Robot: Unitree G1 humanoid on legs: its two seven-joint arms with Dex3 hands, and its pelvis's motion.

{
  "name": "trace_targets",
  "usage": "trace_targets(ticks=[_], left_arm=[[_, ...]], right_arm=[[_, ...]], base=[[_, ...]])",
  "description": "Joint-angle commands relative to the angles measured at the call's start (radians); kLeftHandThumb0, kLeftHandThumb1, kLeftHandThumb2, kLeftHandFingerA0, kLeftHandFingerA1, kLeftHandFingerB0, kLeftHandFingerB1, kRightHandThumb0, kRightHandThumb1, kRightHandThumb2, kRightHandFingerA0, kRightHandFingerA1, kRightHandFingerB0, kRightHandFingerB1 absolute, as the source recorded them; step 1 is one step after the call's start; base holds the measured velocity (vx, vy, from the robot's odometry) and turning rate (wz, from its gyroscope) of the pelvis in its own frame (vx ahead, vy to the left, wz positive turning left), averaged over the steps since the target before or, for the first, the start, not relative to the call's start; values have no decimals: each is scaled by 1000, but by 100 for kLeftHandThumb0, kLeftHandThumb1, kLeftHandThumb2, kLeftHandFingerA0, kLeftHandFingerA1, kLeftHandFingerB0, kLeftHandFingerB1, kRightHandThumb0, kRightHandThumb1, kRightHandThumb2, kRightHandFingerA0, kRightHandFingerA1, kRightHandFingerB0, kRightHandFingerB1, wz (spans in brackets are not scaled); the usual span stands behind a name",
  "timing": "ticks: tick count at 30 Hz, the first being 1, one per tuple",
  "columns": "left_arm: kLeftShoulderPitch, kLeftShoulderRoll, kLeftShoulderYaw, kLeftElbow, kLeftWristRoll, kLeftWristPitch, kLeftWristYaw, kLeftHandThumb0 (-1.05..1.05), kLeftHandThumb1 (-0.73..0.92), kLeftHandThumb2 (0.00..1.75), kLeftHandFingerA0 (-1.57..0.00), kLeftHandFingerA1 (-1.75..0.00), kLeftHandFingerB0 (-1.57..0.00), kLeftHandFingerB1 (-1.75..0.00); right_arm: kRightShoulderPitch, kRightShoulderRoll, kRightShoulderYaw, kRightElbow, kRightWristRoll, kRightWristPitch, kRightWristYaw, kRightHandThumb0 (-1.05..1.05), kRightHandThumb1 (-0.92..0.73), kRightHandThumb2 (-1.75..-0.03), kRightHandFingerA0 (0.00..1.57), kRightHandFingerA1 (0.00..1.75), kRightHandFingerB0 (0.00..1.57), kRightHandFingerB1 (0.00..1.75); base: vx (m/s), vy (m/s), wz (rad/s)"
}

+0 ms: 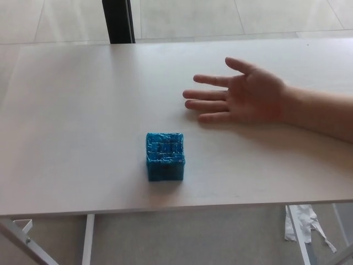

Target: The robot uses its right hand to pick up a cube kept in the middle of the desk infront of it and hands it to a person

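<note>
At the far left, below the near edge of the table (66, 110), white metal legs (25, 237) slant over the grey floor. The pale wood-grain top fills most of the view, and a dark post (118, 21) stands beyond its far edge, left of centre, against light floor tiles. The blue cube (165, 157) sits flat on the table, a little left of the middle and toward the near edge, with bare surface all around it; nothing touches it. Up and to its right, well apart from it, a person's hand (245, 98) reaches in from the right side with the forearm running off the picture's edge. It lies palm up, fingers straight and pointing left, thumb spread toward the far edge, low over or resting on the tabletop; which of the two is not clear. It holds nothing. Under the near edge at the lower right hangs a crumpled white strip (302, 222). Neither robot hand shows, so whether their fingers are spread or closed cannot be told.
</note>
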Motion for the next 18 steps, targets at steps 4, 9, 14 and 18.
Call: trace_targets(ticks=[4,9,14,18], left_arm=[[19,-3,5,7,-30,-5,2,-59,64,59,-70,-65,-49,-41],[15,-3,-1,11,-24,-13,0,-60,64,59,-70,-63,-50,-42],[15,0,1,9,-28,-5,-7,-58,64,59,-68,-63,-49,-41],[16,4,-12,5,-16,-6,-4,-59,65,59,-68,-64,-48,-41]], right_arm=[[-334,103,356,-598,-29,305,-47,-62,-56,-57,22,46,22,29],[-462,172,531,-520,-125,307,16,-72,-56,-57,16,47,22,34],[-536,179,710,-488,-220,443,90,-39,-29,-92,5,55,0,49],[-582,185,866,-342,-306,417,161,-80,-63,-60,15,51,18,33]], base=[[0,0,0],[0,0,0],[0,0,0],[0,0,0]])
